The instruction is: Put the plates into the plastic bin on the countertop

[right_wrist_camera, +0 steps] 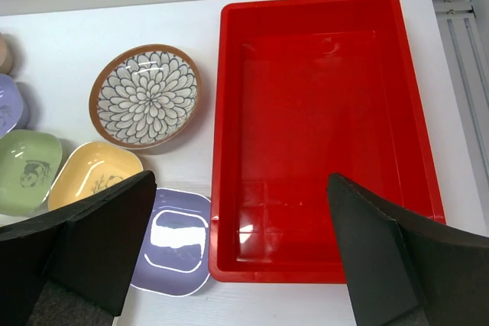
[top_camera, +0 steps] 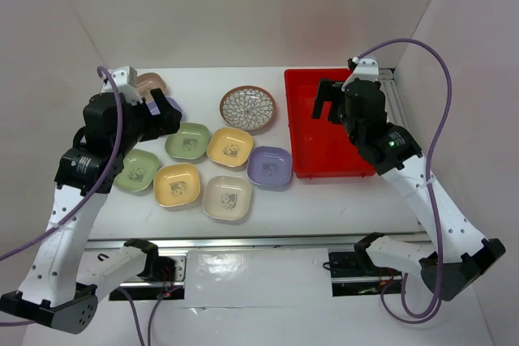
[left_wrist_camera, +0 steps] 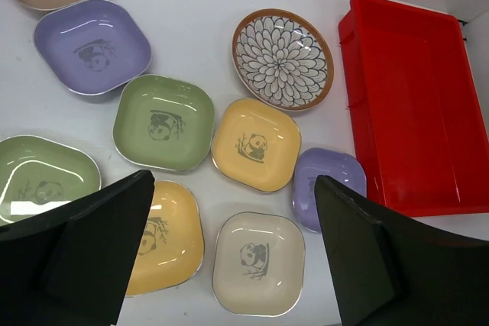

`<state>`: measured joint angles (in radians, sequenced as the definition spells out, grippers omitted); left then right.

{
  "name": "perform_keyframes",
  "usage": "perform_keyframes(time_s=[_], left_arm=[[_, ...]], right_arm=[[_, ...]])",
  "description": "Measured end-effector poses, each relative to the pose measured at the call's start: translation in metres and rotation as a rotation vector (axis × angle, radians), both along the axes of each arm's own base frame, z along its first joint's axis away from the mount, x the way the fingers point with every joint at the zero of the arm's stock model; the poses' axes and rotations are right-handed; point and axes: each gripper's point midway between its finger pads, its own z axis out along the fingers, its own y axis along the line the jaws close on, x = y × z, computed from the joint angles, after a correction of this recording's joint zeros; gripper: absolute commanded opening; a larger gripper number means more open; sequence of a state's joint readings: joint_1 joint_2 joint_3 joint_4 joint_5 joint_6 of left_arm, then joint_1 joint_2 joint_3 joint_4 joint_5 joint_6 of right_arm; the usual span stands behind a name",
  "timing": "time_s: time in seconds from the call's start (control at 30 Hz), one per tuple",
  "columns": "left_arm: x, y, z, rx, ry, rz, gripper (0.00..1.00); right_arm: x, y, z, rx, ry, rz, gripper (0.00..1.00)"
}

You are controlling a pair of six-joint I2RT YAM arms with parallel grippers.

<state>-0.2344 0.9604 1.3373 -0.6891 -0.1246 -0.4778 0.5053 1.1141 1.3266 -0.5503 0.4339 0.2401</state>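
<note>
Bright, even light falls from above, leaving only soft shadows on the white bench [top_camera: 324,200]. Glare whitens the lavender plate [right_wrist_camera: 177,236] and streaks the glossy floor of the red bin [right_wrist_camera: 321,112]. The overhead view is slightly softer than the wrist views.

The red rectangular plastic bin [right_wrist_camera: 321,112] has a bare floor, open from above over low walls. Left of it, pastel rounded-square plates [top_camera: 188,143] crowd nearly rim to rim, with little finger room between. A lavender rounded-square plate [top_camera: 269,167] sits just beside the bin's near left corner. A round brown lattice-patterned plate [top_camera: 247,108] leaves a narrow gap. White countertop [top_camera: 324,200] runs bare in front.
</note>
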Motion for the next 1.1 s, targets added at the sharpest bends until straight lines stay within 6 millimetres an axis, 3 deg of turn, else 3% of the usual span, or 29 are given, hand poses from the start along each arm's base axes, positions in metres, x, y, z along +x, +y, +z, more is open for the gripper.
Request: perform_keyframes(time_s=[0.3,0.43,0.53,0.63,0.73,0.83,0.9,1.0,1.1], left_arm=[[0.003,-0.013,0.003,-0.024,-0.010,-0.065,1.00],[0.022,-0.028,0.001,-0.045,-0.005,-0.118,1.00],[0.054,-0.045,-0.014,-0.062,0.023,-0.171,1.00],[0.104,-0.063,-0.032,-0.089,0.079,-0.230,1.00],[0.164,-0.074,-0.070,-0.100,0.157,-0.265,1.00],[0.214,-0.083,-0.121,-0.091,0.250,-0.302,0.98],[0.259,-0.088,-0.153,-0.105,0.277,-0.322,0.95],[0.288,-0.086,-0.189,-0.132,0.315,-0.333,0.95],[0.301,-0.080,-0.222,-0.150,0.360,-0.326,0.93]], right_arm=[[-0.001,0.001,0.001,0.004,-0.001,0.005,1.00],[-0.002,0.006,0.001,0.015,0.000,0.033,1.00],[-0.005,0.014,-0.005,0.028,0.013,0.082,1.00],[-0.009,0.025,-0.014,0.042,0.034,0.147,1.00],[-0.014,0.036,-0.023,0.061,0.052,0.212,1.00],[-0.020,0.046,-0.032,0.081,0.072,0.273,1.00],[-0.025,0.052,-0.036,0.094,0.082,0.315,1.00],[-0.028,0.060,-0.041,0.108,0.087,0.356,1.00],[-0.028,0.063,-0.042,0.116,0.084,0.374,1.00]])
